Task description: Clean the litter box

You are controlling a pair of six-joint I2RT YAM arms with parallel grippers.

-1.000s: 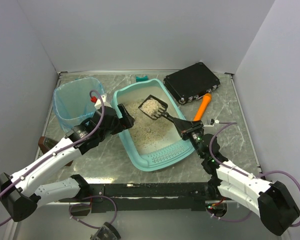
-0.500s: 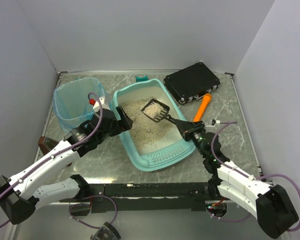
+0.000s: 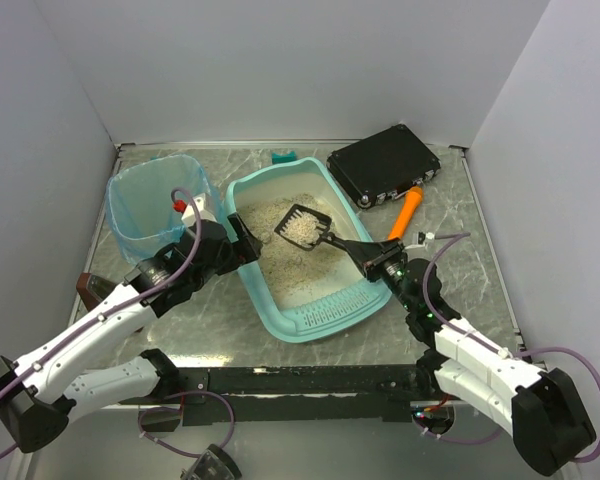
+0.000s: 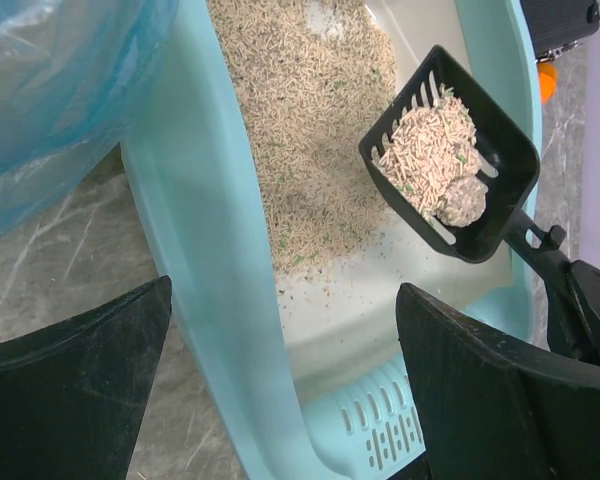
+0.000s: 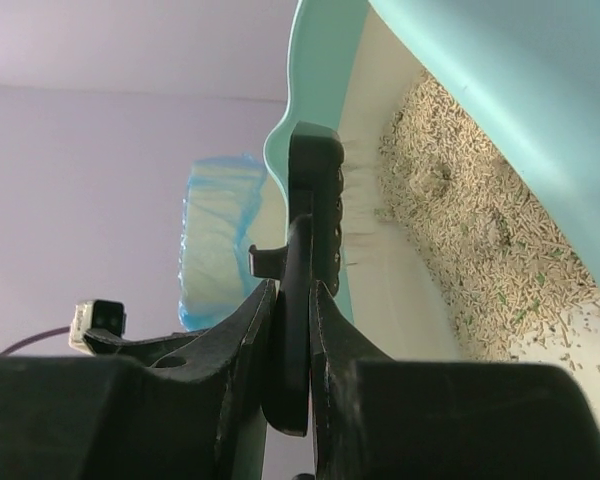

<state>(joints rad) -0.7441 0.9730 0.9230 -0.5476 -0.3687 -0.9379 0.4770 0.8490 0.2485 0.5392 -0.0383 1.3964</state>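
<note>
The teal litter box [image 3: 325, 312] with beige litter lies mid-table, also seen in the left wrist view [image 4: 210, 250] and the right wrist view [image 5: 500, 90]. My right gripper [image 3: 380, 262] is shut on the handle of a black slotted scoop [image 3: 302, 226], seen edge-on between its jaws [image 5: 298, 330]. The scoop [image 4: 450, 170] hangs over the litter with pellets and a grey clump in it. My left gripper [image 3: 242, 240] is open, with its jaws on either side of the box's left wall [image 4: 280, 400].
A white bin with a blue bag [image 3: 155, 205] stands just left of the box. A black case [image 3: 385, 165] and an orange-handled tool [image 3: 407, 212] lie at the back right. A small teal piece [image 3: 284, 157] lies behind the box. A brown object [image 3: 88, 287] sits at the left edge.
The scoop has moved a little left and lower over the litter, still holding pellets. My left gripper has shifted slightly along the box's left wall.
</note>
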